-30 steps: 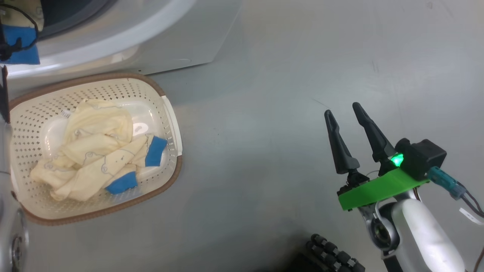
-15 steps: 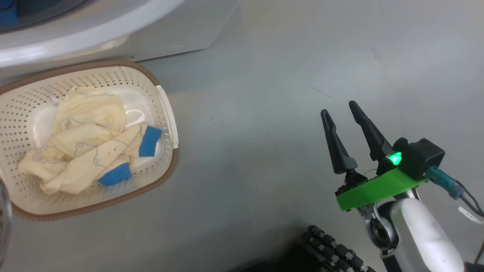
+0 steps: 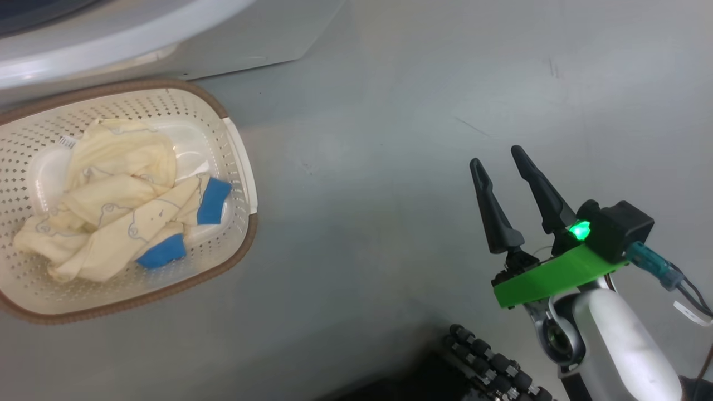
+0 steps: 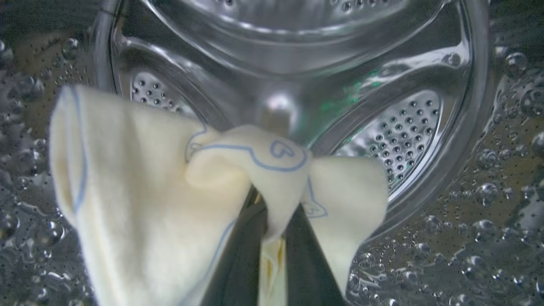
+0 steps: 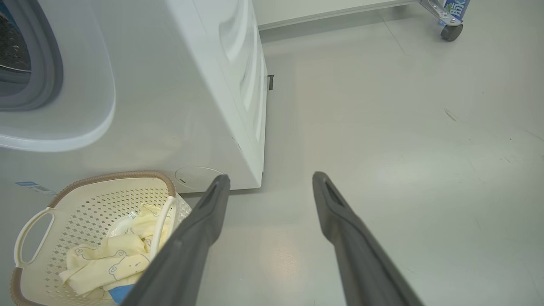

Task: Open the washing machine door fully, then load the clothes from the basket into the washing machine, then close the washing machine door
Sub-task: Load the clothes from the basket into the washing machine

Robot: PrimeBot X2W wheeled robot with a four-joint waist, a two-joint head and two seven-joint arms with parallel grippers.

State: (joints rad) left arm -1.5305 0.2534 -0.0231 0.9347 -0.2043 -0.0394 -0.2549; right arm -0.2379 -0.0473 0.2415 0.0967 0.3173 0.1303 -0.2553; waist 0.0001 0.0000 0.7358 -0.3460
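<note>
Loading is in progress. One cream piece of the clothes (image 4: 170, 191) is draped over the fingertips of the left tool (image 4: 272, 221), which is clamped shut on it. The steel drum (image 4: 382, 127) of the one washing machine (image 3: 111, 44) lies directly ahead of that tool, so release is pending.

One basket (image 3: 252, 239), well left of the right tool (image 3: 496, 156), holds a cream heap, piece count indeterminate, plus two blue pieces (image 3: 214, 200). The right tool is spread wide and empty. Closing the door is outstanding.

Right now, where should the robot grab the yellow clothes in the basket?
Probably pinch the clothes at the bunched-up fold in the pile's middle, coming straight down from above. That ridge sticks up, and the basket's walls block the sides.
</note>
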